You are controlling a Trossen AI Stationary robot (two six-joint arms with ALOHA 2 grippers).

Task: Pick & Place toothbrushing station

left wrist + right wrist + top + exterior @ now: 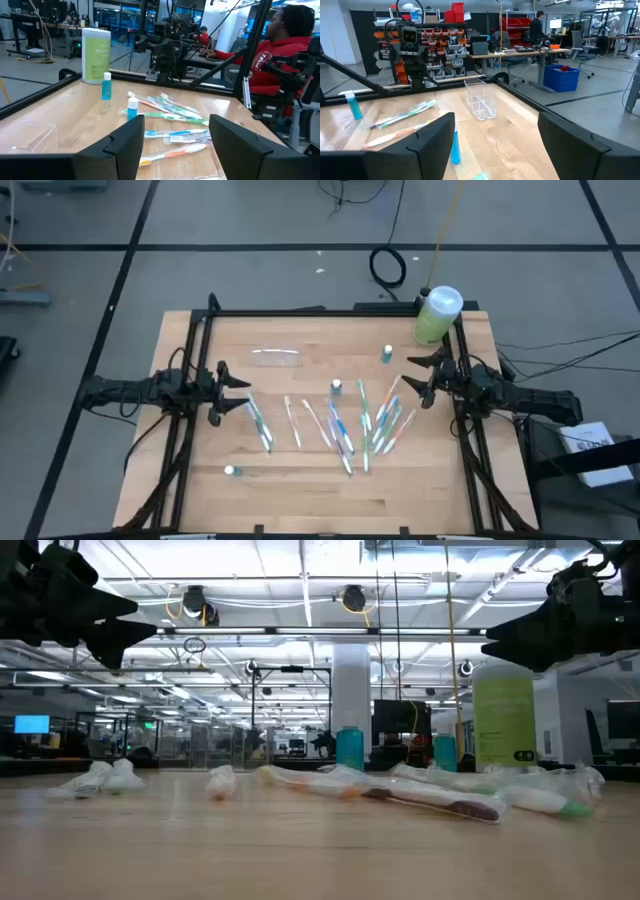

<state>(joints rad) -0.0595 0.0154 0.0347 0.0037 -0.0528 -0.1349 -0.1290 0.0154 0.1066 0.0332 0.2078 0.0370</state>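
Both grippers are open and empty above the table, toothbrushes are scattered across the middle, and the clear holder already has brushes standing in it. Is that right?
Not quite: the clear holder is empty, as the right wrist view shows. The rest holds: the left gripper and right gripper are open and empty, and the toothbrushes lie scattered mid-table.

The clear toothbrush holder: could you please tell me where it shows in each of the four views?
High view: clear toothbrush holder, far side of the table, left of centre.
Low view: cannot make it out.
Left wrist view: faint see-through shape beside the near finger.
Right wrist view: clear box, mid-picture on the wood.
Shared landmark: green bottle, also in the low view and left wrist view.
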